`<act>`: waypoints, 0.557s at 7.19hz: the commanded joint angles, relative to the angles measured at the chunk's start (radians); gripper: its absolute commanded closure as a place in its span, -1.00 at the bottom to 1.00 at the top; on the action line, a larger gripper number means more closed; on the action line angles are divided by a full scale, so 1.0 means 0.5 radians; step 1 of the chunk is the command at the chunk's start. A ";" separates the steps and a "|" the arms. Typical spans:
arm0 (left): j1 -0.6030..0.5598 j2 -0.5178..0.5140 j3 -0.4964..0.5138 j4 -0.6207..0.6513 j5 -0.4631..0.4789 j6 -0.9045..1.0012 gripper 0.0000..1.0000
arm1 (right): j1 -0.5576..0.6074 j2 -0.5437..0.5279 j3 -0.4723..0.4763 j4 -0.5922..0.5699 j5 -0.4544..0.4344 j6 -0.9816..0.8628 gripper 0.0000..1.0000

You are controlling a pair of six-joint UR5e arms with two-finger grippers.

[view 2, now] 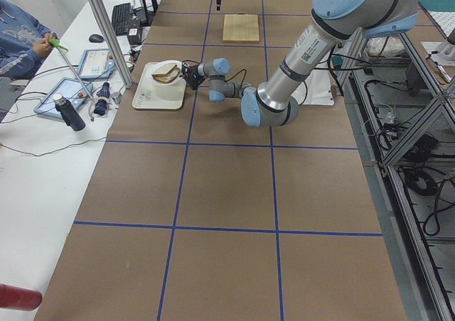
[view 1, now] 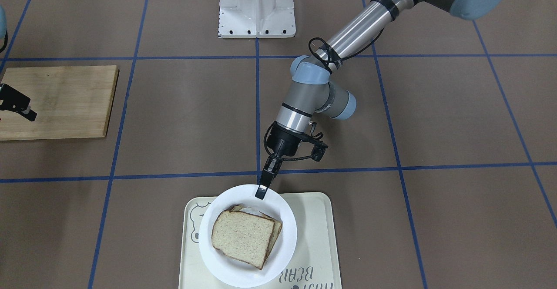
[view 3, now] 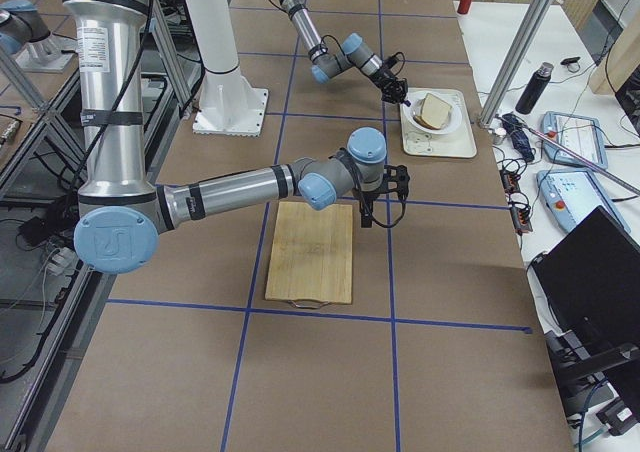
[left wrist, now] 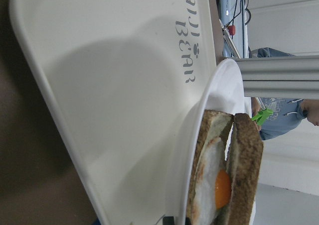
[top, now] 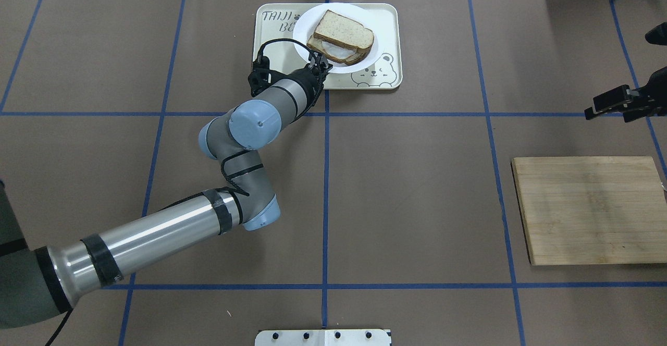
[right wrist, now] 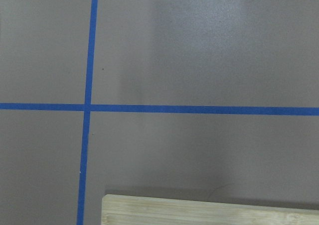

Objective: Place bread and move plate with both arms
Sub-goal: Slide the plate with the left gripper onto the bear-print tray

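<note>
The white plate [view 1: 285, 254] is held just above the cream bear tray [view 1: 313, 236] at the table's operator side. The plain bread [view 1: 241, 236] lies on top of the egg-topped slice on the plate, a little askew. In the left wrist view the fried egg [left wrist: 222, 190] shows between the bread slices and the plate [left wrist: 224, 90] rim is close by. My left gripper [view 1: 261, 191] is shut on the plate's rim on the robot's side. It also shows in the overhead view [top: 319, 67]. My right gripper [view 1: 29, 114] hovers at the cutting board's edge; it is open.
A wooden cutting board [top: 589, 210] lies on my right side, bare. The white robot base plate [view 1: 256, 6] is at the table's robot edge. Bottles [view 2: 71, 111] and devices stand on the side table beyond the tray.
</note>
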 commanded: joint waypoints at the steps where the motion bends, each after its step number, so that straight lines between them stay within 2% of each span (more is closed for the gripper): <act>1: 0.004 -0.177 0.207 0.003 0.001 -0.012 1.00 | 0.000 -0.019 0.003 0.003 0.002 0.000 -0.99; 3: 0.035 -0.221 0.318 0.003 0.007 -0.012 1.00 | -0.003 -0.026 -0.013 0.003 0.002 0.000 -0.99; 4: 0.038 -0.230 0.319 0.003 0.001 -0.012 0.56 | 0.000 -0.026 -0.016 0.003 0.005 0.000 -0.99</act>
